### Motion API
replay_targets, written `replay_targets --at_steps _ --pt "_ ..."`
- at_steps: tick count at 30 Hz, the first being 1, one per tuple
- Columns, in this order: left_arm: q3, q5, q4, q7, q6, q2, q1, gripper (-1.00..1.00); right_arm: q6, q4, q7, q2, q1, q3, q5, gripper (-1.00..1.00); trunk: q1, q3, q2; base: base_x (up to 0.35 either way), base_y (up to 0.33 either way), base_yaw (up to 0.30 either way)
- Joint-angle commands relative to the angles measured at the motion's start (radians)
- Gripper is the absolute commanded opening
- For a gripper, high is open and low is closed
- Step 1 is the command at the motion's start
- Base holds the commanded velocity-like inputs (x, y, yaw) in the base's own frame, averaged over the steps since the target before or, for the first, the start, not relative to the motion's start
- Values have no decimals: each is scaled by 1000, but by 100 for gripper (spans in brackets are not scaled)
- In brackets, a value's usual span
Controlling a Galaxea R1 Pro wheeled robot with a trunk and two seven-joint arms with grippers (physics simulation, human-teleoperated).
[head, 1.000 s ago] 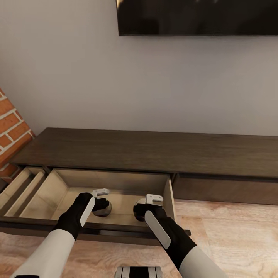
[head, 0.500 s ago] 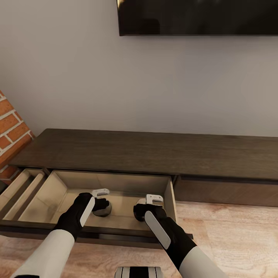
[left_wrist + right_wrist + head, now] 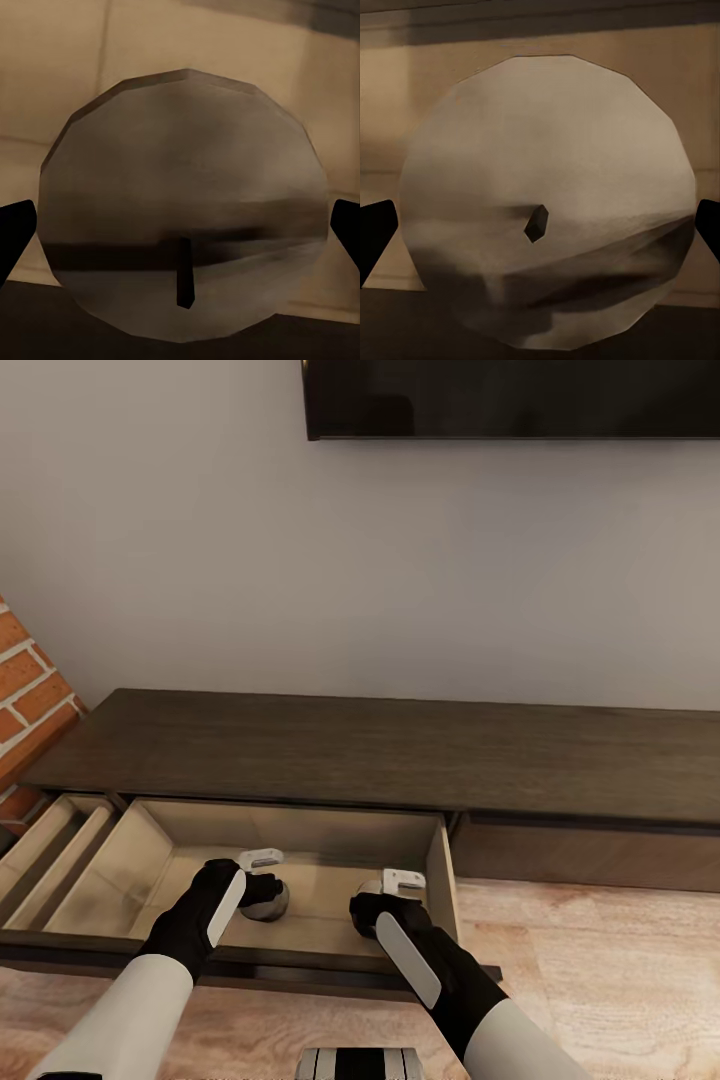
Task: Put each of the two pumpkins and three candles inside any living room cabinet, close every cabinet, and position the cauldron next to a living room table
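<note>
Candles sit inside the open cabinet [image 3: 300, 755] drawer: left end effector [image 3: 262, 888] pinches one candle [image 3: 184, 217], right end effector [image 3: 372, 895] pinches another candle [image 3: 547, 199].

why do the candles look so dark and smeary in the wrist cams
Left wrist view: the candle is very close and soft-edged, with a dark shadow band across its top. Right wrist view: the other candle is paler, shaded low. Head view: sharper, drawer evenly lit.

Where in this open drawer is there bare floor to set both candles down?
Inside the open drawer the pale floor is bare toward its left wall and along the back wall. The front middle is crowded: the left gripper and right gripper each straddle a candle there. The right wall is close beside the right gripper.
</note>
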Motion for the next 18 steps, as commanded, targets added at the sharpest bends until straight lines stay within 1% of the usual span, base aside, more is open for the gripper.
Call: replay_targets --at_steps 1,3,10,15,18 --pt "0 0 0 0 0 0 0 -100 -6 1 0 0 0 0 0 -100 0 0 0 0 0 0" --pt "1 0 0 0 0 0 0 -100 -33 7 0 0 -1 1 0 -100 0 0 0 0 0 0" --pt "1 0 -2 1 0 0 0 -100 -59 39 0 0 -10 8 1 -100 0 0 0 0 0 0" --pt "1 0 -2 1 0 -1 0 -100 -85 78 1 0 -28 8 2 -100 2 -19 -1 0 0 0" --pt "1 0 -2 1 0 -1 0 -100 -95 83 1 0 -31 9 2 -100 2 -19 -1 0 0 0"
